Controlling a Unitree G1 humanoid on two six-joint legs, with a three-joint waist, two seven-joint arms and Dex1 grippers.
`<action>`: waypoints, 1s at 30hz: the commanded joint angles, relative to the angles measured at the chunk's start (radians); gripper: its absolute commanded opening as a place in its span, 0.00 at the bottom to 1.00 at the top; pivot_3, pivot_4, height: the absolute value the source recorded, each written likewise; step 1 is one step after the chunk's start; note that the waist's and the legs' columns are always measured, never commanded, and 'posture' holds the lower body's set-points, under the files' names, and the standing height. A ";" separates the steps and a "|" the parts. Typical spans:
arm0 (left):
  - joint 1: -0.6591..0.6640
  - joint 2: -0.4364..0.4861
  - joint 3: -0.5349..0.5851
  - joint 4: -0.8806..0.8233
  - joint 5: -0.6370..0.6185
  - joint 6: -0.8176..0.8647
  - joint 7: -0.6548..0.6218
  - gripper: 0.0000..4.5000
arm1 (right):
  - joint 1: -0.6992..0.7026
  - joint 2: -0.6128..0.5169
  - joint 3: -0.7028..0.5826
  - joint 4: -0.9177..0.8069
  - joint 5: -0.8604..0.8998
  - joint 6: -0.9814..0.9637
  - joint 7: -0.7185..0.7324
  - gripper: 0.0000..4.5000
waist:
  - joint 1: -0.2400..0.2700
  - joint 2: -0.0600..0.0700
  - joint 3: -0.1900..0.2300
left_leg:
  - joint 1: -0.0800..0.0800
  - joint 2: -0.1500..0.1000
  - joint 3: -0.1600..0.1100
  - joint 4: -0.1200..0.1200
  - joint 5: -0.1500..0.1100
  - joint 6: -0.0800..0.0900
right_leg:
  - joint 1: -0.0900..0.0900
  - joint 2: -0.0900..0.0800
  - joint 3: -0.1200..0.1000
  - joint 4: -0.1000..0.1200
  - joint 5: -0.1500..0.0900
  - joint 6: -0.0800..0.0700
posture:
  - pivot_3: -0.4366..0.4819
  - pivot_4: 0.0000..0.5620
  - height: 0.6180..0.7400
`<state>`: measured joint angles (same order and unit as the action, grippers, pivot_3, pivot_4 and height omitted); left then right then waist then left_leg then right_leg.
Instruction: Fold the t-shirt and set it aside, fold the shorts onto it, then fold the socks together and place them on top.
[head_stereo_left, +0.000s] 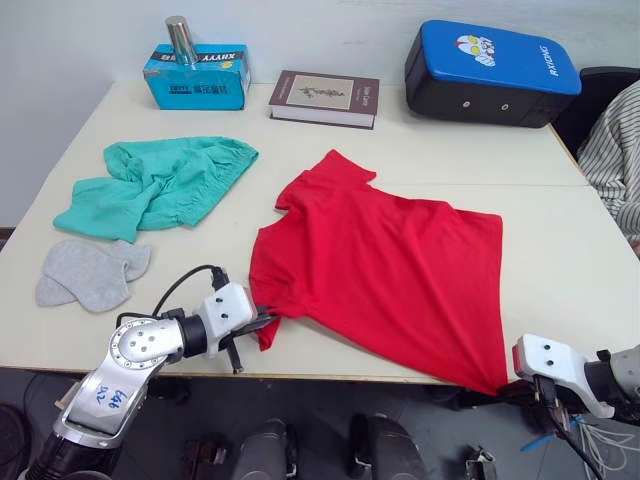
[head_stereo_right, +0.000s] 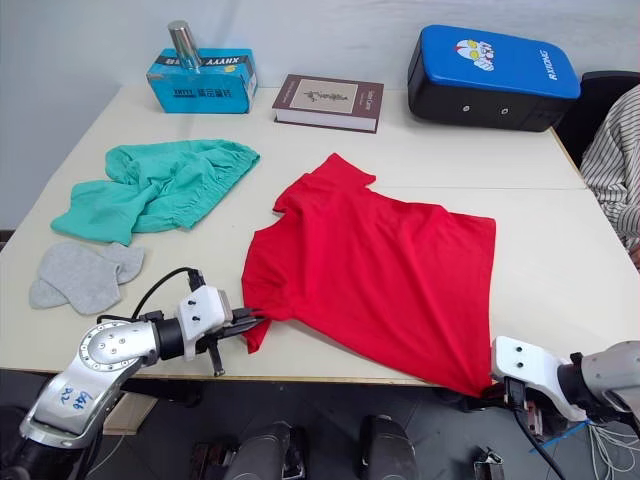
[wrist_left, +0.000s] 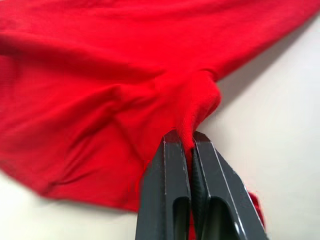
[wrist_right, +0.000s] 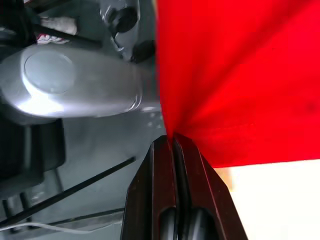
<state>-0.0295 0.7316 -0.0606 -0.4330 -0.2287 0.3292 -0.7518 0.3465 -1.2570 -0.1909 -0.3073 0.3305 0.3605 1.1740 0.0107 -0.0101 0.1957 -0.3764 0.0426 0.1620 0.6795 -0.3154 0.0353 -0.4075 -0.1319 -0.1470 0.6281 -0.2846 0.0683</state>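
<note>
The red t-shirt (head_stereo_left: 385, 265) lies spread on the table's middle, its lower hem to the right, with only the near bottom corner past the front edge. My left gripper (head_stereo_left: 262, 322) is shut on the shirt's near left sleeve, with cloth pinched between the fingers (wrist_left: 175, 165). Beyond the table's front right edge, my right gripper (head_stereo_right: 492, 388) is shut on the shirt's bottom corner (wrist_right: 172, 132). The teal shorts (head_stereo_left: 160, 185) lie crumpled at the left. Both grey socks (head_stereo_left: 92, 272) rest overlapping near the left front edge.
At the table's back stand a blue tissue box (head_stereo_left: 196, 76) with a metal cylinder (head_stereo_left: 180, 41) on it, a dark book (head_stereo_left: 324, 97) and a blue-and-black case (head_stereo_left: 490, 72). A person's striped sleeve (head_stereo_left: 615, 150) shows at the right edge.
</note>
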 joint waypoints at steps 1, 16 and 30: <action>-0.052 0.031 0.028 -0.015 -0.019 -0.009 -0.050 0.00 | -0.042 0.016 -0.067 0.043 -0.014 -0.005 -0.011 0.00 | 0.001 0.000 0.000 | 0.000 0.000 0.000 0.000 0.000 0.000 | 0.000 0.000 0.000 0.000 0.000 0.000 | 0.48 0.27 1.00; -0.630 0.073 -0.146 0.580 0.029 -0.169 -0.521 0.00 | -0.261 0.082 -0.016 0.261 0.013 0.029 0.039 0.00 | 0.012 0.000 0.000 | -0.004 0.001 0.003 0.002 0.000 0.000 | -0.003 0.002 -0.003 0.000 0.000 -0.002 | 0.48 0.27 1.00; -0.730 -0.102 -0.065 0.949 0.128 -0.488 -0.332 0.64 | -0.268 0.258 -0.183 0.164 0.068 0.150 -0.169 0.37 | -0.001 0.000 0.000 | -0.010 0.000 0.001 0.005 0.003 0.002 | -0.007 0.001 -0.006 0.001 0.001 0.000 | 0.48 0.27 1.00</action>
<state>-0.7549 0.6309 -0.1748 0.5264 -0.0951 -0.1022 -1.1286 0.0735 -0.9994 -0.3065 -0.1145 0.3909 0.5376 1.0275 0.0101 -0.0105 0.1959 -0.3862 0.0428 0.1629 0.6843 -0.3128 0.0370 -0.4141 -0.1313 -0.1526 0.6290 -0.2831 0.0684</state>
